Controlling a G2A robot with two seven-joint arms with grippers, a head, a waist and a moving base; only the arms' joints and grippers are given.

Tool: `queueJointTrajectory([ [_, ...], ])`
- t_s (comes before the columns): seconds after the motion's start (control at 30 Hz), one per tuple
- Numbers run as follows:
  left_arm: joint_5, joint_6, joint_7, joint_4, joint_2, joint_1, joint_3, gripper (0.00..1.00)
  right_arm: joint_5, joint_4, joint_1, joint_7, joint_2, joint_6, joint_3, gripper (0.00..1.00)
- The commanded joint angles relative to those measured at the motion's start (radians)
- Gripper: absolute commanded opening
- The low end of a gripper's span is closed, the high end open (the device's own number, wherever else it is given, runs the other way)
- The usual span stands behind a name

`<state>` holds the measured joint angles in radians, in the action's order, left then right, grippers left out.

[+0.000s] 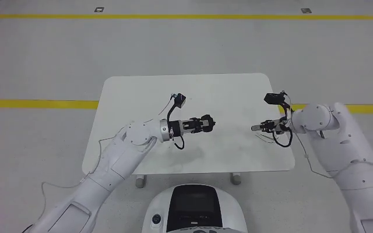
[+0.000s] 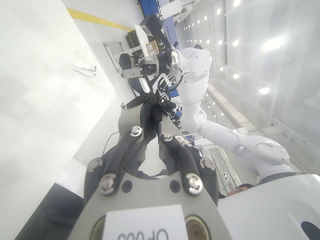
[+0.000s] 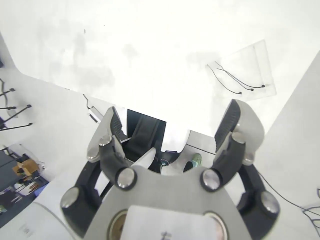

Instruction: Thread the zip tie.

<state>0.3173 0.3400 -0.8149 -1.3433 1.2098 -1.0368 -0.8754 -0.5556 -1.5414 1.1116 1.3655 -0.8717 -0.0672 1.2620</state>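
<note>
Left gripper (image 2: pixel 150 102): clenched, dark tips pressed together. Can't tell if anything is pinched between them.
Right gripper (image 3: pixel 173 107): released, ribbed pads (image 3: pixel 228 121) wide apart, nothing between them.

Zip ties (image 3: pixel 240 92): three thin black ones lying loose, just beyond the right gripper's fingertips and off to one side, not touching it. They are well apart from the left gripper.

View differences:
- Right wrist view resolves the tie heads and a clear flat sheet (image 3: pixel 260 58) under them. Can't tell whether it has a rim, so sheet or shallow tray.
- Top view gives the layout: the grippers face each other over the white table (image 1: pixel 233 93), with a gap between them. The ties are faint lines near the right gripper.
- Left wrist view shows the right gripper side-on, raised above the table.

Writing: a white label (image 2: pixel 142 221) on each gripper base, print cut off at the frame edge.
</note>
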Motion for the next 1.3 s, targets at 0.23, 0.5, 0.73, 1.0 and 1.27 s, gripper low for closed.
queueJointTrajectory([
  [0.23, 0.0, 0.0, 0.0, 0.0, 0.0, 0.0, 0.0, 0.0, -0.162, 0.021, -0.071, 0.025, 0.029, 0.111, -0.11, 1.0],
  [0.5, 0.0, 0.0, 0.0, 0.0, 0.0, 0.0, 0.0, 0.0, -0.163, 0.026, -0.076, 0.025, 0.031, 0.125, -0.123, 1.0],
  [0.73, 0.0, 0.0, 0.0, 0.0, 0.0, 0.0, 0.0, 0.0, -0.205, 0.123, -0.108, -0.011, 0.017, 0.12, -0.167, 1.0],
  [1.0, 0.0, 0.0, 0.0, 0.0, 0.0, 0.0, 0.0, 0.0, -0.203, 0.295, -0.212, 0.024, -0.013, 0.197, -0.253, 1.0],
  [1.27, 0.0, 0.0, 0.0, 0.0, 0.0, 0.0, 0.0, 0.0, -0.22, 0.302, -0.195, -0.01, -0.015, 0.214, -0.266, 1.0],
])
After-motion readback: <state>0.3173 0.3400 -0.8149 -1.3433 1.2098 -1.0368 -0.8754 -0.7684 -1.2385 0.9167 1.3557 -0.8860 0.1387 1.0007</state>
